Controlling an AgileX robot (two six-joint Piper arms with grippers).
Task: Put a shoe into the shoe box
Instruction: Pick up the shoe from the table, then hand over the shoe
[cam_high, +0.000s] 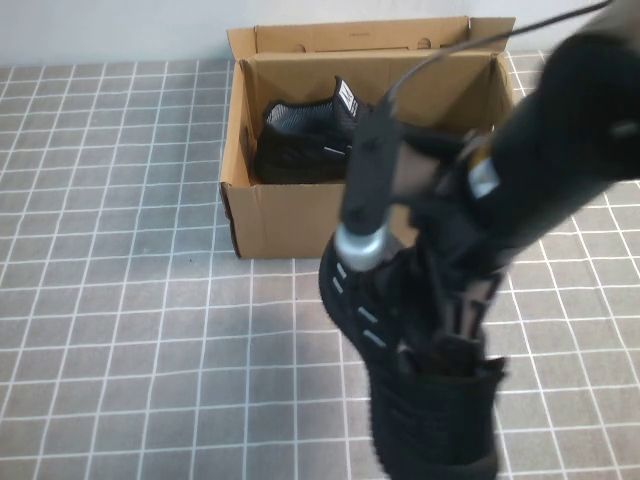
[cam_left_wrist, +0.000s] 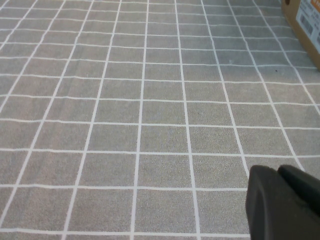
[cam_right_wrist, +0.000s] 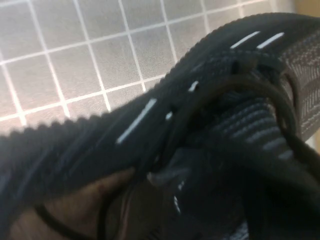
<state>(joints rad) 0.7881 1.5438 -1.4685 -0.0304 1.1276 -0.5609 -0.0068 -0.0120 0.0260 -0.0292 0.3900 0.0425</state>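
The brown cardboard shoe box (cam_high: 290, 215) stands open at the back centre, its lid flap up behind it. My right gripper (cam_high: 445, 335) is shut on the shoe (cam_high: 400, 410), a black knit sneaker with pale-grey side dashes. It holds the shoe raised and tilted in front of the box's right half. In the right wrist view the shoe (cam_right_wrist: 150, 125) fills the frame, with laces and tan insole showing, and hides the fingers. My left gripper (cam_left_wrist: 278, 173) is shut and empty low over the tiled surface. It does not show in the high view.
A near-identical black mate shoe (cam_high: 305, 140) lies inside the box at its left end. A corner of the box (cam_left_wrist: 305, 25) with a white label shows in the left wrist view. The grey tiled table (cam_high: 120, 300) spreads to the left and front.
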